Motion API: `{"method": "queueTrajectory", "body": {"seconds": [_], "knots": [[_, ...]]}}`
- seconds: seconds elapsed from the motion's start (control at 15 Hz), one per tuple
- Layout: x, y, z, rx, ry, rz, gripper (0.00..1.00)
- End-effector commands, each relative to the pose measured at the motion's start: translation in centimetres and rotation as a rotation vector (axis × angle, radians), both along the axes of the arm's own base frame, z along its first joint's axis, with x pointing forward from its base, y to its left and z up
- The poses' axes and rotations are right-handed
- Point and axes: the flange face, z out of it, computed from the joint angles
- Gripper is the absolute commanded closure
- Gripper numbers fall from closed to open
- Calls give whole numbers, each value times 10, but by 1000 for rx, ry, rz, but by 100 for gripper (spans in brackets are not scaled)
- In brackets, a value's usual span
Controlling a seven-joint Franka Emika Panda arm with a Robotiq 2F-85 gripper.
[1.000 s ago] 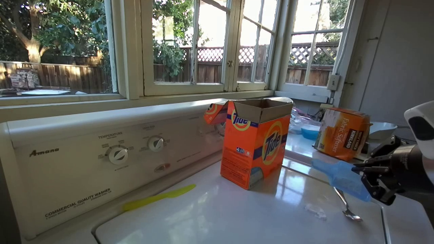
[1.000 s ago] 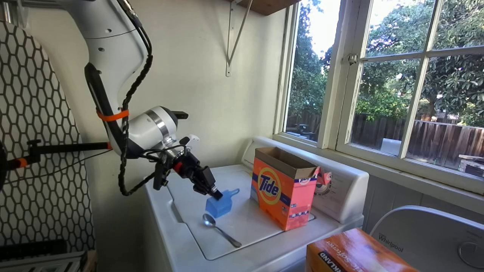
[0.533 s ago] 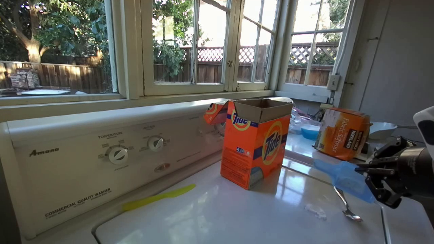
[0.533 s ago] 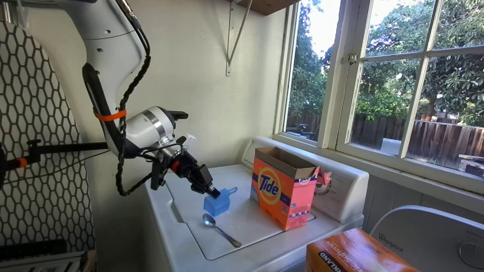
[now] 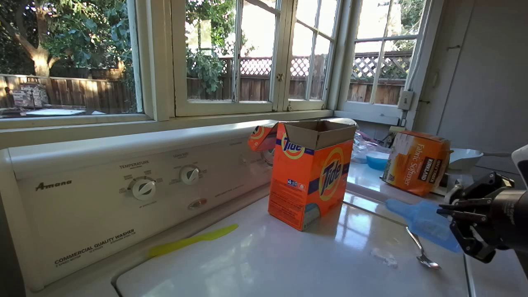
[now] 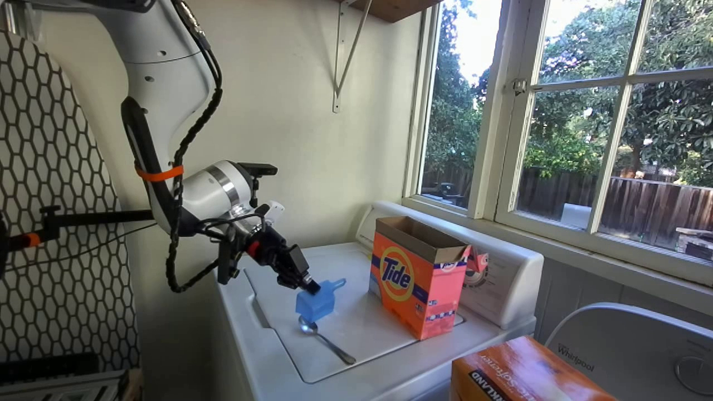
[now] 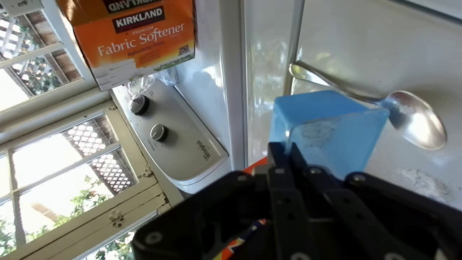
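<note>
Smooth translucent plastic scoop [image 7: 332, 135] — shiny metal spoon [image 7: 409, 113], glossy washer lid [image 5: 280, 264] — matt cardboard inside the Tide box [image 5: 313, 177]

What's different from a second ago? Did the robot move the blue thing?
Yes: the gripper drew back a little, carrying the blue scoop with it, away from the orange Tide box. It was already holding the scoop and still is, so nothing was grabbed or dropped. The Tide box, spoon and yellow-green utensil stayed where they were.
</note>
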Motion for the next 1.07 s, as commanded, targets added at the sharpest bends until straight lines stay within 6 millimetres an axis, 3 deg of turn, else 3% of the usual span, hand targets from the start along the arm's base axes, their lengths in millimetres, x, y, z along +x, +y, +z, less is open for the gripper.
{"method": "queueTrajectory", "body": {"seconds": [0.0, 1.0], "knots": [[-5, 5, -7, -10, -22, -17, 99], [3, 9, -16, -11, -96, -69, 99]]}}
